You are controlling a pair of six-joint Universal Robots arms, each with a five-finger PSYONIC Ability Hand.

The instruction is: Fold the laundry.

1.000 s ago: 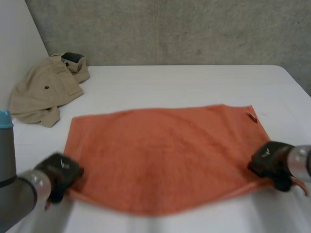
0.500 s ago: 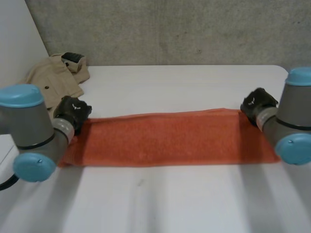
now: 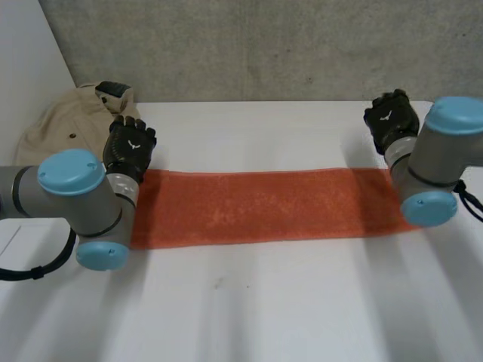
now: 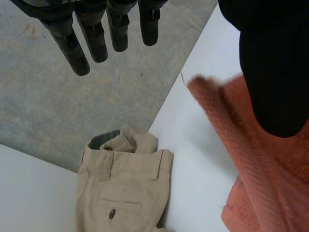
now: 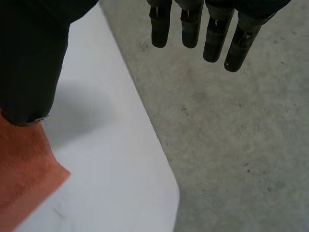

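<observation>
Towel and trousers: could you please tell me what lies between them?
A bare strip of table lies between the towel and the trousers, as the left wrist view shows; in the head view the left hand hangs over it.

Head view: the orange towel (image 3: 256, 207) lies as a long strip on the white surface (image 3: 264, 302), with both short ends hidden, one under the left arm (image 3: 79, 197) and the other under the right arm (image 3: 434, 170). The beige trousers (image 3: 56, 136) are partly covered by the left robot hand (image 3: 130, 147) and its arm. A dark patch (image 3: 113, 89) on top of them is too small to identify. Left wrist view: the thumb covers part of the towel, the towel's corner is blurred, and towel and trousers both run off the picture's edge. Right wrist view: the right robot hand (image 5: 29, 58) hides part of the towel's corner with its thumb, and the edge cuts off more.
</observation>
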